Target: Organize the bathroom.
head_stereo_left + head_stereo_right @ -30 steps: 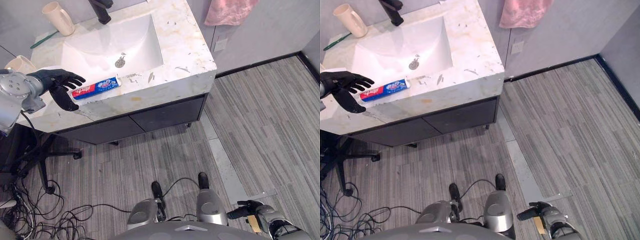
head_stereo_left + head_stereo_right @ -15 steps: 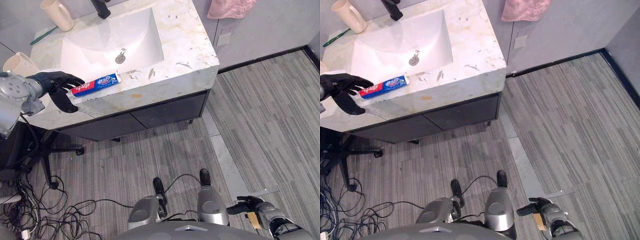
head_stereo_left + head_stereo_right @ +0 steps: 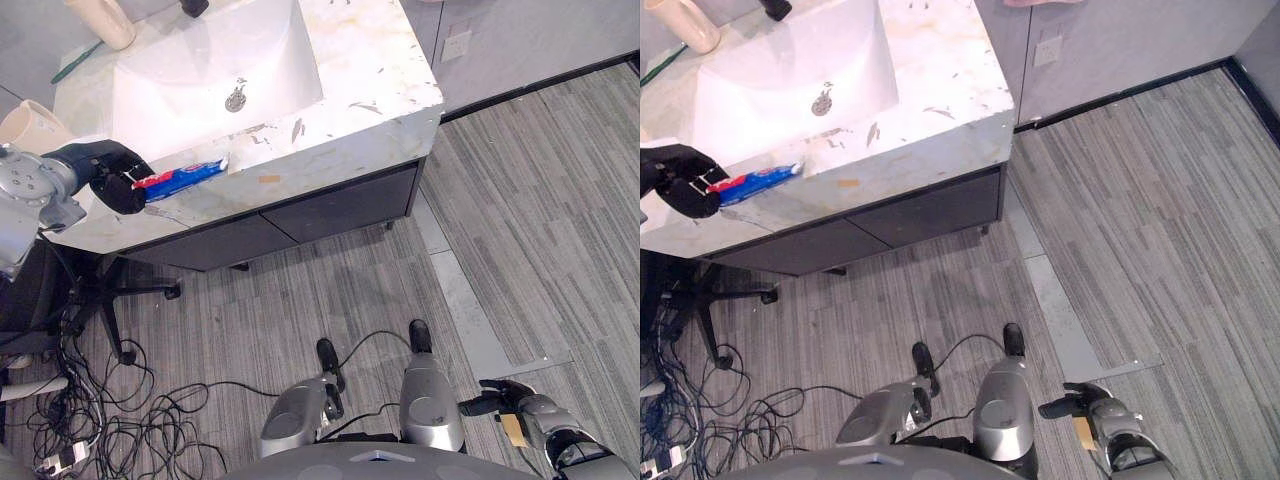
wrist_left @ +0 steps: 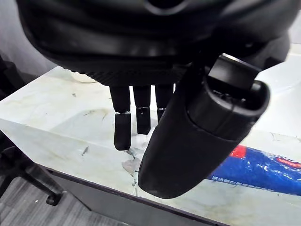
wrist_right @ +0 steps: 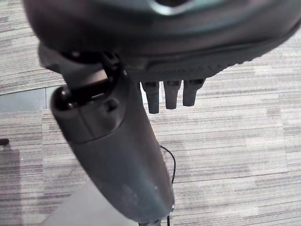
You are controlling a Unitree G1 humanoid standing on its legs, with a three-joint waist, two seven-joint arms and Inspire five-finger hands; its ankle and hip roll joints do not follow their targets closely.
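A red and blue toothpaste tube [image 3: 187, 176] lies on the marble counter [image 3: 380, 90], near its front edge and just in front of the white sink [image 3: 215, 65]. My left hand [image 3: 108, 176] is at the tube's red end, with its fingers curled down onto the counter and its thumb [image 4: 197, 136] over that end. In the left wrist view the toothpaste tube [image 4: 268, 172] runs out from behind the thumb. My right hand [image 3: 497, 396] hangs low at my right side over the floor, with its fingers [image 5: 171, 94] relaxed and holding nothing.
A cream cup [image 3: 108, 22] and a green toothbrush [image 3: 75, 60] stand at the counter's back left. Another cream cup [image 3: 25, 125] is at its left edge, and a black tap [image 3: 192, 8] is behind the sink. An office chair base [image 3: 110, 295] and loose cables [image 3: 110, 430] are on the floor at left.
My left hand's fingers, spread beside the tube before, have curled in on its red end. The whole view has shifted downward.
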